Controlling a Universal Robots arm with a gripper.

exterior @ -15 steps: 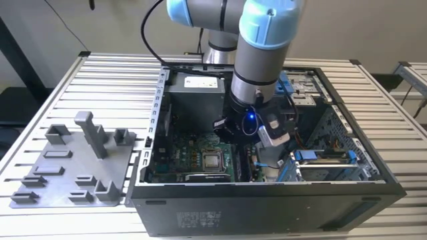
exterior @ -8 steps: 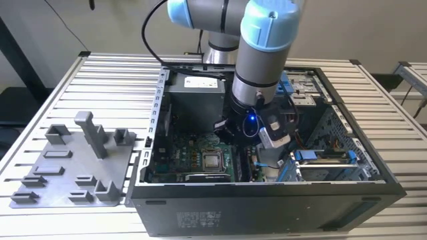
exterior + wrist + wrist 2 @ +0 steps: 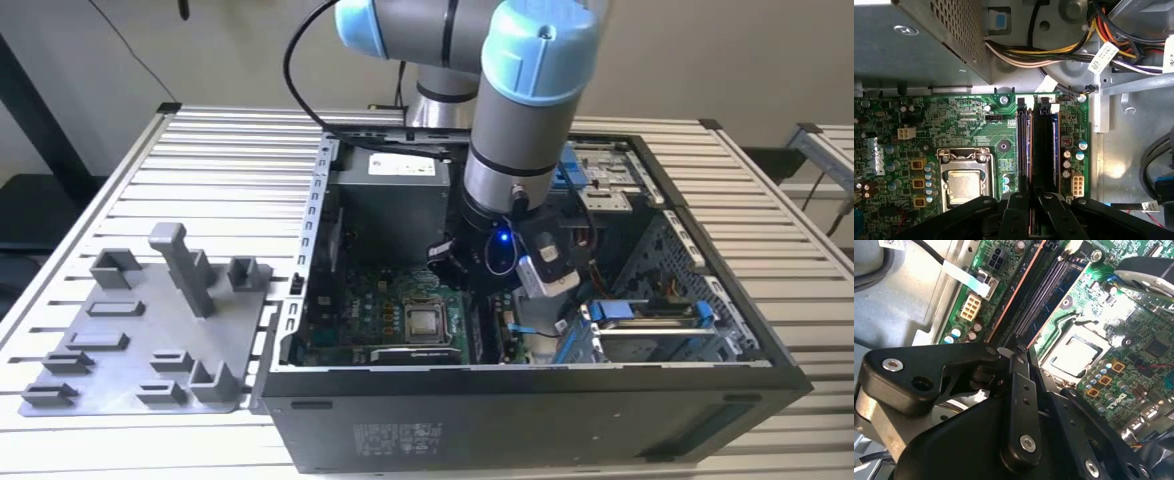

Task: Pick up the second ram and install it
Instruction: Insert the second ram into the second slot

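Observation:
My gripper is down inside the open computer case, right over the memory slots of the green motherboard. Its black fingers stand close together around a thin dark strip that runs out from them along the slots. I take this strip for the second ram, seen edge-on and lined up with a slot. White slot latches show at the far end. In the exterior view the arm's wrist hides the fingers.
The grey holder tray lies outside the case on the exterior view's left, with no stick in it. The processor socket sits beside the slots. The power supply box, a cable bundle and blue drive brackets crowd around.

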